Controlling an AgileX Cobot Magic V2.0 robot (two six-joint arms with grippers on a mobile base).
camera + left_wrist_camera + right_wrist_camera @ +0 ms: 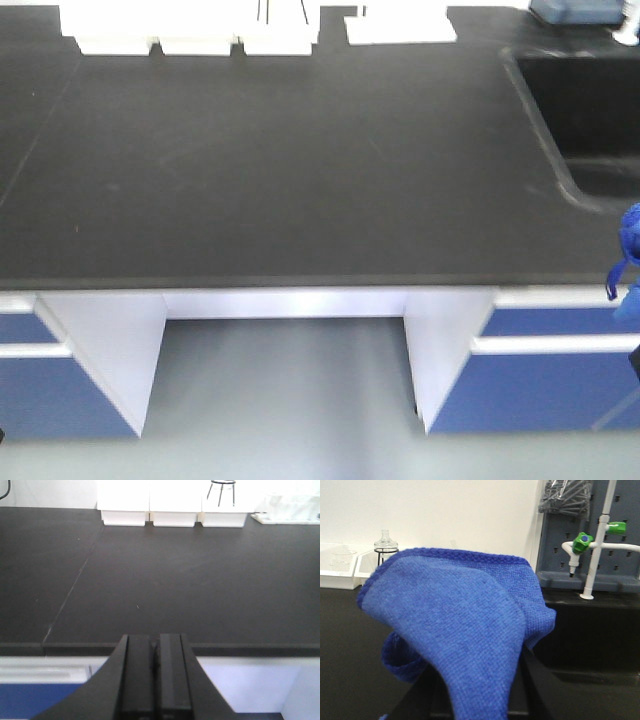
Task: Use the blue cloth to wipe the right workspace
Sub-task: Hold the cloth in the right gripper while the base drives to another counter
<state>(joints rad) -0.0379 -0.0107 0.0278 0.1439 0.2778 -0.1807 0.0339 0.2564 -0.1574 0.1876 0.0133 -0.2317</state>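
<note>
The blue cloth [465,625] fills the right wrist view, bunched and draped over my right gripper [477,700], which is shut on it. In the front view the cloth [630,255] shows at the far right edge, off the front right corner of the black counter [280,170]; the gripper itself is hidden there. My left gripper [155,680] is shut and empty, held just in front of the counter's front edge [150,649]. It does not show in the front view.
A sink basin [590,110] is sunk into the counter's right side. White trays [190,40] line the back edge, with a glass flask on a stand [385,545]. A tap with green knobs [582,542] stands behind the sink. Blue cabinet drawers [540,375] are below.
</note>
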